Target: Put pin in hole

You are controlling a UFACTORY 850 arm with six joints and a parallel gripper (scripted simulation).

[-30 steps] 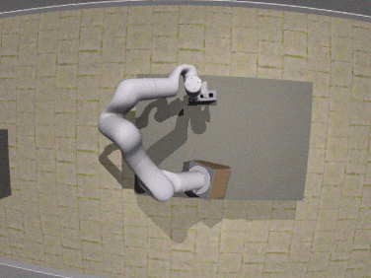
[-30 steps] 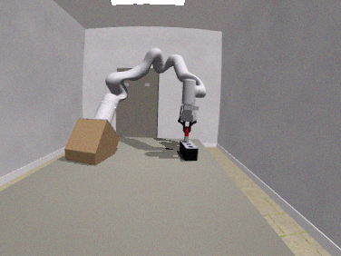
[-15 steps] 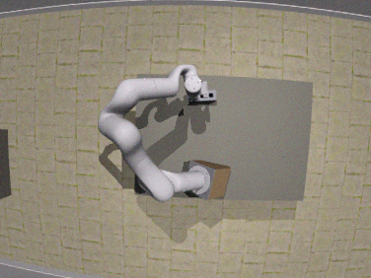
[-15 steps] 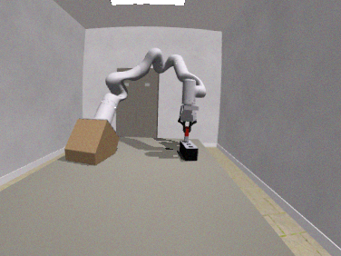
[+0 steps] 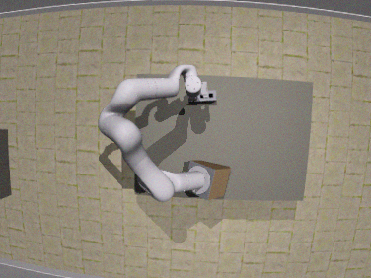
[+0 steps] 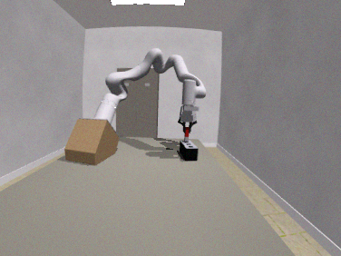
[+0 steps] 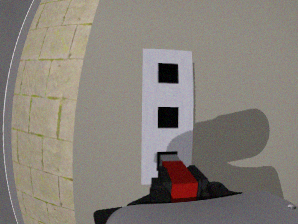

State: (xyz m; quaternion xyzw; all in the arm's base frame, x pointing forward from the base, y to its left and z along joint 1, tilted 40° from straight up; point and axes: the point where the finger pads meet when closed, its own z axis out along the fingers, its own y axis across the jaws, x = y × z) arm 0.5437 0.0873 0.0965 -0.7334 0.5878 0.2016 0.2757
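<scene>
Pin point(image 7: 180, 183), red end up, sits clenched between the fingers of the gripper point(image 6: 187, 128), which stand narrowly apart on the red part and hold it upright. In the exterior view the pin point(image 6: 186, 132) hangs straight down from the gripper directly over the dark block point(image 6: 189, 151), its lower tip at or just above the block's top; whether it has entered the hole cannot be told. The block stands on the grey mat point(image 6: 136, 200), at about 3 o'clock from the tan pedestal point(image 6: 91, 141) that carries the arm. From the wrist view the block's white top face point(image 7: 150, 116) runs from 12 o'clock down to 6 o'clock, with three square holes in a row: the far hole point(image 7: 168, 72) and the middle hole point(image 7: 168, 117) are fully open to sight, while the nearest hole point(image 7: 161, 157) is mostly covered by the pin and the gripper's dark fingers. The pin's lower, non-red part shows in the wrist view just beyond the red part. In the top view the gripper point(image 5: 202, 96) covers the pin, but much of the block, with two of its holes, can be made out there.
</scene>
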